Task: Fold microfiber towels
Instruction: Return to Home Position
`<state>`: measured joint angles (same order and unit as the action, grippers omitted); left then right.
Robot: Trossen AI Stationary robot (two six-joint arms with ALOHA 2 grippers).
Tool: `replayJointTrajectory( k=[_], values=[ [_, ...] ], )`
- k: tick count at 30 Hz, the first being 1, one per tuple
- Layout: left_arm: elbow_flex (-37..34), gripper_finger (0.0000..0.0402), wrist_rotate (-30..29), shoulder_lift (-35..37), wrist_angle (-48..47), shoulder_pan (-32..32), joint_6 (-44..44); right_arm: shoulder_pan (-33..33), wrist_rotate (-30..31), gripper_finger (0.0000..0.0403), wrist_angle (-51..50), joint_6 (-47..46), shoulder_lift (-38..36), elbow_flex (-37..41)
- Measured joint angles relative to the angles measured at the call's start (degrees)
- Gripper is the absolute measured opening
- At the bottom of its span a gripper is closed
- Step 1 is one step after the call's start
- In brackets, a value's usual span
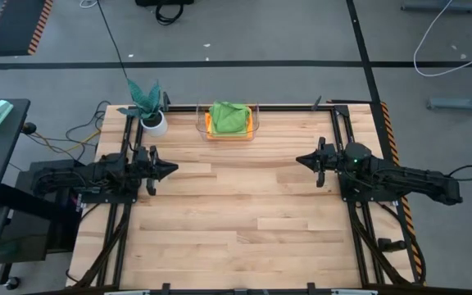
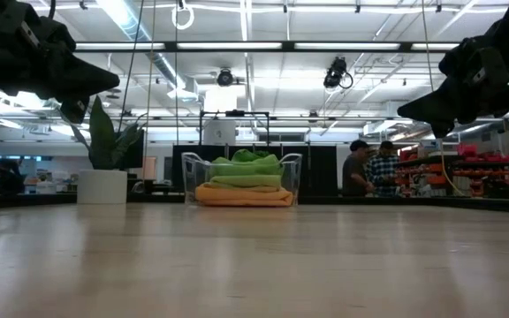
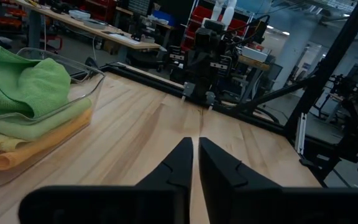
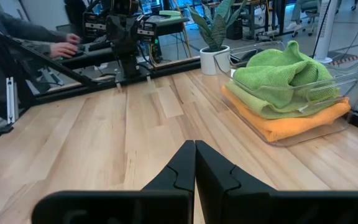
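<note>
Towels: the towels (image 1: 229,119) lie folded in one stack, green on top, lime under it, orange at the bottom; a yellow one I cannot pick out for sure.
Bin: a clear bin (image 2: 188,172) holds the whole stack; the green top layer humps above its rim.
Towels from the hands: ahead of both hands and off toward the far edge, well apart from either, roughly midway between them.
Left hand: the left hand (image 1: 173,170) hangs above the worktop (image 1: 236,221), empty, fingers drawn narrow with only a slit between them.
Right hand: the right hand (image 1: 300,161) faces it across the bare middle, also raised and empty, tips together.
Plant: a potted plant (image 1: 146,102) stands near the left hand, between it and the far edge.
Step in hand: judged as the pull-back to rest, with nothing left out to fold.
Doing it well: keep both hands narrow and lifted, draw each straight back along its own arm, and swing neither toward the bin.
Risk: the left hand clipping the plant; a fingertip snagging the raised green layer.
</note>
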<state>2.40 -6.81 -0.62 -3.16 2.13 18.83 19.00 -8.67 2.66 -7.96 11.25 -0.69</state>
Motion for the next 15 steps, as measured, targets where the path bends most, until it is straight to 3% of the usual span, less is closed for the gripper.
replayJointTrajectory(
  k=[15],
  values=[
    [-0.01, 0.0024, 0.00, 0.00, -0.01, 0.00, 0.02, 0.00, 0.00, 0.0016, 0.01, 0.02, 0.00, 0.00]
  ],
)
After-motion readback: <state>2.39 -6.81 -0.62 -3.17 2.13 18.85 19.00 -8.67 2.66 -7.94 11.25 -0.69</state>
